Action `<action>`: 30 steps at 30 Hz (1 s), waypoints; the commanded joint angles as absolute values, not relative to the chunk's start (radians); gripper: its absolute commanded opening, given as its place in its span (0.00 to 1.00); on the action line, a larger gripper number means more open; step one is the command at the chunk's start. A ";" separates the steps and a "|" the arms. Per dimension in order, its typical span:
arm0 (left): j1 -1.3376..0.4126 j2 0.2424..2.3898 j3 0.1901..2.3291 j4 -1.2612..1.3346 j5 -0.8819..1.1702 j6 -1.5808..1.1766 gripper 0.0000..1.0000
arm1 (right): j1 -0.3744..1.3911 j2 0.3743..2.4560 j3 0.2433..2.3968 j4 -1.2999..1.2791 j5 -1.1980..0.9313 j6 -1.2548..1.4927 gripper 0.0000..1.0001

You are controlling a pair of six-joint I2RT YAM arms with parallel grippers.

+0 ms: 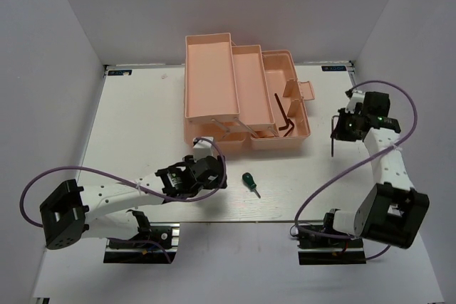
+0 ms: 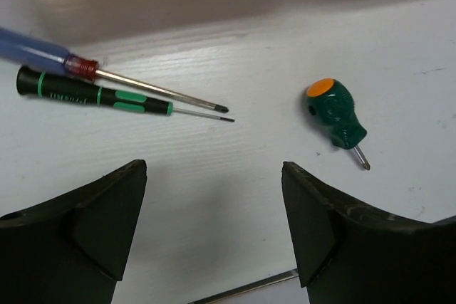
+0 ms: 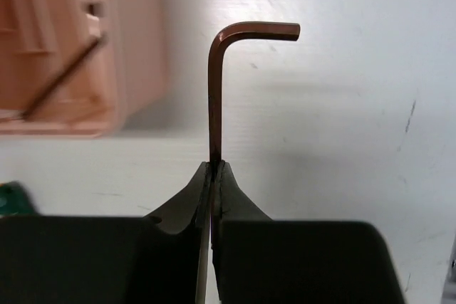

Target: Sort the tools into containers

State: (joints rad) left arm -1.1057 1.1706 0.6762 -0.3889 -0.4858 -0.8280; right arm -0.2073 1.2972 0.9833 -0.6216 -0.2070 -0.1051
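One peach-pink translucent plastic toolbox [image 1: 210, 76] stands open at the far middle of the white table [image 1: 142, 105], its tiers stepped out side by side. Two thin dark L-shaped hex keys lie in the right-hand compartment, next to the folded handle.

Off to the right of the box, the right gripper [image 3: 214, 169] has its fingers pressed together on the long leg of a third L-shaped hex key [image 3: 214, 90], held clear above the table.

In front of the box, the left gripper [image 2: 214, 183] hangs low with its fingers spread wide. Ahead of it on the table lie a slim blue-and-red-handled screwdriver [image 2: 50, 53] and a slim black-and-green-handled screwdriver [image 2: 85, 94] close alongside each other. A stubby green-handled screwdriver [image 2: 338, 115] with an orange cap lies apart to their right.
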 commanded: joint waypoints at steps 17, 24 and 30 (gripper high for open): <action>-1.040 1.128 0.664 -0.652 -0.566 -1.284 0.95 | 0.130 1.805 1.627 -0.637 -0.463 -0.037 0.05; -0.977 1.138 0.652 -0.652 -0.584 -1.365 0.86 | 0.146 1.731 1.605 -0.606 -0.486 -0.026 0.58; -0.922 1.245 0.661 -0.585 -0.545 -1.365 0.63 | 0.152 1.504 1.389 -0.702 -0.763 -0.240 0.08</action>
State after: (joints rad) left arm -0.9463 1.2121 0.6605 -0.6109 -0.5411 -1.3334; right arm 0.1432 1.6306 1.4628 -0.6300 -0.5758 -0.0929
